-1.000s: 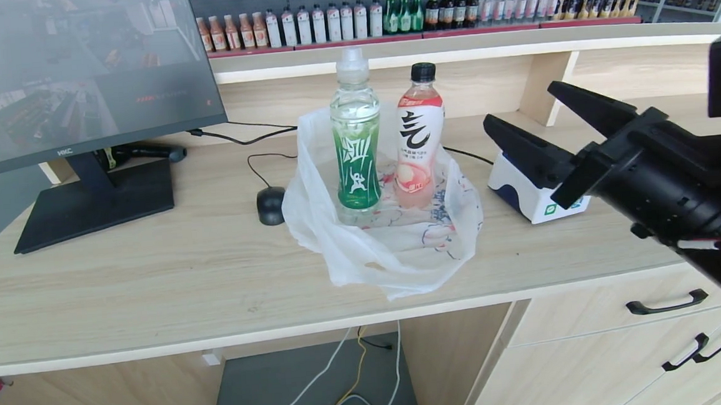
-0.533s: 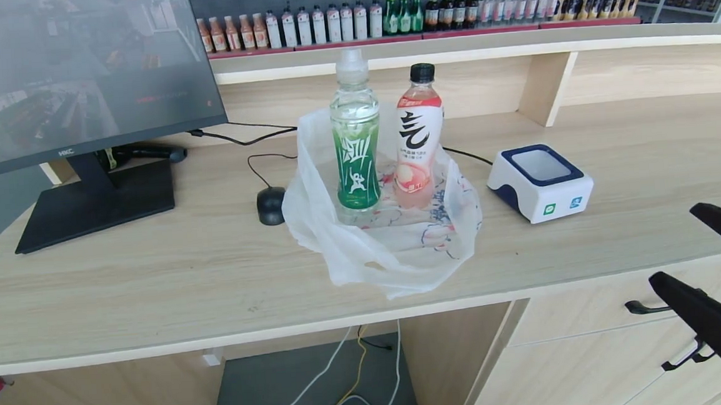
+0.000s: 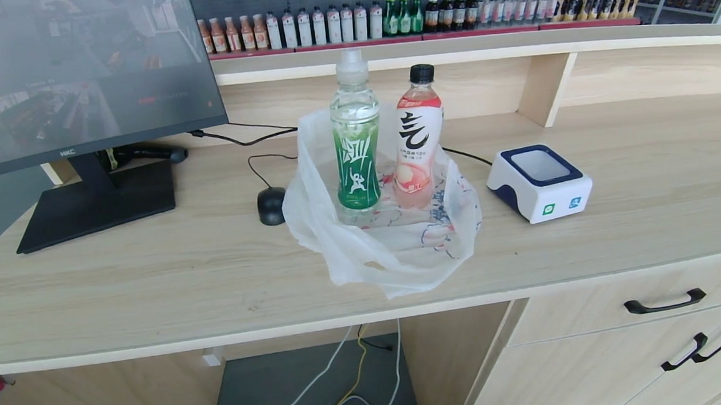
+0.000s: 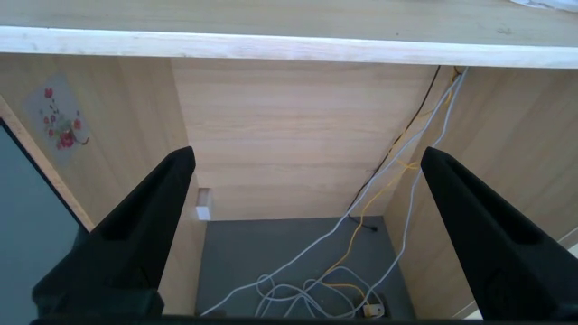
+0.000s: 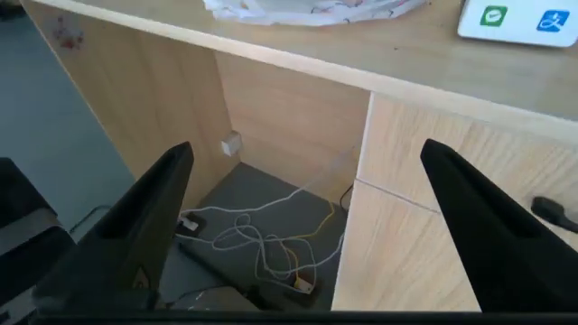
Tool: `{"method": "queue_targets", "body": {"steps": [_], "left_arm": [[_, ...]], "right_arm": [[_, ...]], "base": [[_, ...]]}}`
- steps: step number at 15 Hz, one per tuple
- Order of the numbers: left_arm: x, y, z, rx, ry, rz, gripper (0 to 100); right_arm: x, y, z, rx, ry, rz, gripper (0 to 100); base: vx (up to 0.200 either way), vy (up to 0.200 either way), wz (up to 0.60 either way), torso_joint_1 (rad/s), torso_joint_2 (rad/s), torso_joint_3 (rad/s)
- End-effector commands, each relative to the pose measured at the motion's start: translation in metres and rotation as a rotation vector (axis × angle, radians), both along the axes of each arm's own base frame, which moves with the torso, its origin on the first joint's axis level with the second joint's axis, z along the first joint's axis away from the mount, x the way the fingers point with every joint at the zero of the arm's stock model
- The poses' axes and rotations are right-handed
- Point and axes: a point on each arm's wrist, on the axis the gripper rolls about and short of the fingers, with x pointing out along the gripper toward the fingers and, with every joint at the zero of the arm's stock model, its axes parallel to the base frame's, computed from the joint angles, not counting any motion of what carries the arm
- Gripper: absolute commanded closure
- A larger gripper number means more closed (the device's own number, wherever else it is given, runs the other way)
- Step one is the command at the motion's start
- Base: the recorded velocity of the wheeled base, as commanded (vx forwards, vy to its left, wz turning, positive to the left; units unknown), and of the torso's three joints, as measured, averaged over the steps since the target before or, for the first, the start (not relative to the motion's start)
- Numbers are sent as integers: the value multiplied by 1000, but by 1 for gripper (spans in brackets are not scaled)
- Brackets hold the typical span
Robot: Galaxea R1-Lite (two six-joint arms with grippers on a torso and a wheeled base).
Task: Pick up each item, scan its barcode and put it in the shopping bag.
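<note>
Light wooden desk is carrying a crumpled white plastic shopping bag near the middle of its front edge. A tall green-labelled clear bottle and a pink black-capped bottle are standing upright inside it, side by side. A white-and-navy box scanner is sitting just beside the bag. The left gripper and right gripper are hanging below the desk's front edge, fingers spread wide and released.

We see a wooden counter. A monitor stands at its left edge; mouse, shopping bag and scanner lie mid-counter.

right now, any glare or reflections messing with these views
Head view: the monitor screen mirrors the shop; soft shadows lie under the shopping bag. Left wrist view: the counter edge is bright, dimmer below. Right wrist view: no glare.
</note>
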Motion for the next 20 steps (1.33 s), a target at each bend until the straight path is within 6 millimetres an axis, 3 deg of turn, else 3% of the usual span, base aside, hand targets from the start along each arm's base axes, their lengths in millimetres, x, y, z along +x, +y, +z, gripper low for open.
{"method": "queue_targets", "body": {"steps": [1, 4, 8, 12, 14, 18, 20], "left_arm": [[0, 0, 0, 0, -1, 0, 0], [0, 0, 0, -1, -1, 0, 0], [0, 0, 0, -1, -1, 1, 0], [0, 0, 0, -3, -1, 1, 0], [0, 0, 0, -4, -1, 1, 0], [0, 0, 0, -9, -1, 3, 0], [0, 0, 0, -9, -1, 3, 0]], "right_arm": [[-23, -15, -18, 27, -58, 17, 0], [-33, -22, -41, -62, -13, -1, 0], [-32, -17, -41, 1, 42, -364, 0], [-31, -16, -40, -13, 62, -429, 0], [-25, -13, -39, -40, 141, -586, 0], [-39, -13, -42, 20, -35, -650, 0], [-39, -13, -43, 21, -33, -652, 0]], "base": [[0, 0, 0, 0, 0, 0], [0, 0, 0, 0, 0, 0], [0, 0, 0, 0, 0, 0], [0, 0, 0, 0, 0, 0], [0, 0, 0, 0, 0, 0], [0, 0, 0, 0, 0, 0], [0, 0, 0, 0, 0, 0]]}}
